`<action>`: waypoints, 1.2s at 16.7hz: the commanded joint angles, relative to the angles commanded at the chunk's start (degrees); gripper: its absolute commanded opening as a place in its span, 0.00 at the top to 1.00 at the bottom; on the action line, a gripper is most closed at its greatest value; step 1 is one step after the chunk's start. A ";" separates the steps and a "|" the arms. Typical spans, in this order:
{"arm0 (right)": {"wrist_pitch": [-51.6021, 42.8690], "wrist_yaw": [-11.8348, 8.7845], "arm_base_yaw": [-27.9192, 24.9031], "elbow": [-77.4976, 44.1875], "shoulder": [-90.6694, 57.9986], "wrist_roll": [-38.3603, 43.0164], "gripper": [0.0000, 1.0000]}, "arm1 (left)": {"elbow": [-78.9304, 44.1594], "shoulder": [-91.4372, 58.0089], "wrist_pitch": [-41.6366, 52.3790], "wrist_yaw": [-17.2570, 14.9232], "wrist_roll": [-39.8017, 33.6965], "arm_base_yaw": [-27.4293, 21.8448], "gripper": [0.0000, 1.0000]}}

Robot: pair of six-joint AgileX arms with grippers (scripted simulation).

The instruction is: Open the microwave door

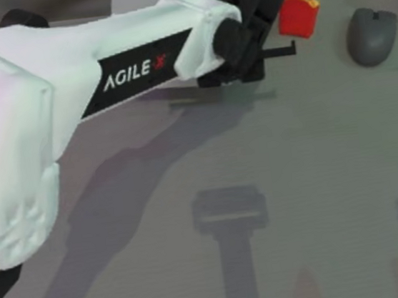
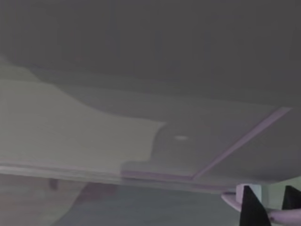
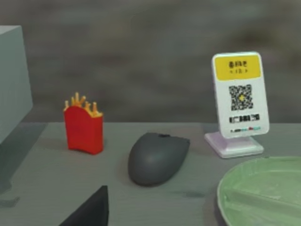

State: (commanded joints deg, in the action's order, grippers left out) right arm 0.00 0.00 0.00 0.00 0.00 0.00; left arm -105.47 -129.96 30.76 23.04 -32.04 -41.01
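Two arms are present, and only the left one works. It reaches over the microwave (image 3: 9, 80), which stands at the far edge of the table (image 1: 317, 178). The left gripper (image 2: 270, 209) hangs close to a grey face of the microwave, its dark fingertips (image 2: 249, 207) a narrow gap apart. I cannot tell whether they hold something. Just right of the microwave stands a fries box (image 1: 298, 12), then a mouse (image 1: 371, 34). The right gripper (image 3: 89, 212) is some way from the mouse, and I cannot tell how its fingers stand.
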 joint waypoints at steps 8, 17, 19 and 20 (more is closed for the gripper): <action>0.00 0.00 0.00 0.00 0.00 0.00 0.00 | 3.75 2.38 -2.69 -1.53 2.27 0.12 1.00; 0.00 0.00 0.00 0.00 0.00 0.00 0.00 | 4.49 2.60 -2.92 -1.74 2.72 0.21 1.00; 0.00 0.00 0.00 0.00 0.00 0.00 0.00 | 4.49 2.60 -2.92 -1.74 2.72 0.21 1.00; 0.00 0.00 0.00 0.00 0.00 0.00 0.00 | 4.49 2.60 -2.92 -1.74 2.72 0.21 1.00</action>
State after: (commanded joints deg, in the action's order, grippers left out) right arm 0.00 0.00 0.00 0.00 0.00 0.00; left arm -100.98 -127.36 27.84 21.30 -29.33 -40.80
